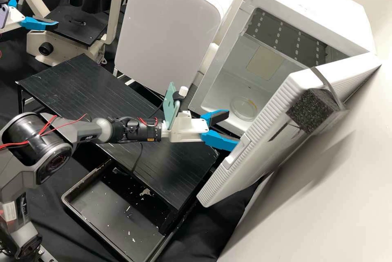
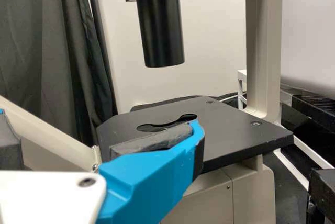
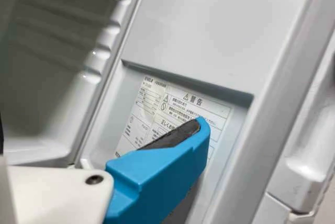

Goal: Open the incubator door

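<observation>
Two sets of fingers (image 1: 221, 142), each spread; right gripper (image 1: 233, 128) beside the open incubator door (image 1: 265, 154). Probably stiff, smooth, hinge-borne, rather heavy; best taken at the handle recess (image 1: 238, 154), then swung slowly.

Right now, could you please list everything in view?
Boxy incubator: one, white, high view's right, door open
Boxy appliance: one, pale grey, beside incubator
Microscope: one, beige, upper left
Slatted table: one, black, centre
Rimmed tray: one, black, below table
Round dish: one, clear, inside incubator
Foam block: one, black, on door
Printed label: one, white, right wrist view
Right arm: one, dark grey, lower left
Left gripper: one, blue-white, at microscope
Right gripper: one, blue-white, near door
</observation>
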`<act>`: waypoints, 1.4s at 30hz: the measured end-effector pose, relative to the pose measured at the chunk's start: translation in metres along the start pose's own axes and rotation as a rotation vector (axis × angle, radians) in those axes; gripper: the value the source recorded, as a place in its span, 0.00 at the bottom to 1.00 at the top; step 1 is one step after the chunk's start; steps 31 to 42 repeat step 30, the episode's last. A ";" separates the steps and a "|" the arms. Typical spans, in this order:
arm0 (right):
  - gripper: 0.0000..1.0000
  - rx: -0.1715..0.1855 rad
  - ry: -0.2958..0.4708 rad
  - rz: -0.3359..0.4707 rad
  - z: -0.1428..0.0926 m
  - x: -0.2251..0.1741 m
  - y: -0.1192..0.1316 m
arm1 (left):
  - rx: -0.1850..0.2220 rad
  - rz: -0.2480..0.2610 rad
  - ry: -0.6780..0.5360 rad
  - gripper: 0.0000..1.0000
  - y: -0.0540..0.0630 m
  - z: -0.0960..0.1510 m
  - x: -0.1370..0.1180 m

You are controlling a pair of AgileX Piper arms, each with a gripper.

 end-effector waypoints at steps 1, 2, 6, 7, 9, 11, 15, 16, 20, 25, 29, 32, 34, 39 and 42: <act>1.00 -0.004 -0.004 -0.001 0.001 0.001 -0.001 | 0.000 0.000 0.000 1.00 0.000 0.000 0.000; 1.00 -0.011 -0.010 -0.003 0.003 0.003 -0.004 | 0.000 0.000 0.000 1.00 0.000 0.000 0.000; 1.00 -0.024 -0.026 -0.008 0.007 0.007 -0.009 | 0.000 0.000 0.000 1.00 0.000 0.000 0.000; 1.00 -0.023 -0.027 -0.009 0.007 0.007 -0.010 | 0.000 0.000 0.000 1.00 0.000 0.000 0.000; 1.00 -0.019 -0.027 -0.011 0.007 0.006 -0.011 | 0.000 0.000 0.000 1.00 0.000 0.000 0.000; 1.00 0.015 -0.019 -0.015 0.008 0.004 -0.012 | 0.000 0.000 0.000 1.00 0.000 0.000 0.000; 1.00 0.192 0.066 -0.105 0.012 -0.009 -0.015 | 0.000 0.000 0.000 1.00 0.000 0.000 0.000; 1.00 0.229 0.097 -0.127 0.012 -0.012 -0.015 | 0.000 0.000 0.000 1.00 0.000 0.000 0.000; 1.00 0.377 0.265 -0.195 0.010 -0.030 -0.018 | 0.000 0.000 0.000 1.00 0.000 0.000 0.000; 1.00 0.502 0.445 -0.301 0.010 -0.052 -0.027 | 0.000 0.000 0.000 1.00 0.000 0.000 0.000; 1.00 0.540 0.465 -0.353 0.013 -0.059 -0.032 | 0.000 0.000 0.000 1.00 0.000 0.000 0.000; 1.00 0.545 0.464 -0.364 0.014 -0.060 -0.033 | 0.000 0.000 0.000 1.00 0.000 0.000 0.000; 1.00 0.545 0.464 -0.364 0.014 -0.060 -0.033 | 0.000 0.000 0.000 1.00 0.000 0.000 0.000; 1.00 0.545 0.464 -0.364 0.014 -0.060 -0.033 | 0.000 0.000 0.000 1.00 0.000 0.000 0.000; 1.00 0.545 0.464 -0.364 0.014 -0.060 -0.033 | 0.000 0.000 0.000 1.00 0.000 0.000 0.000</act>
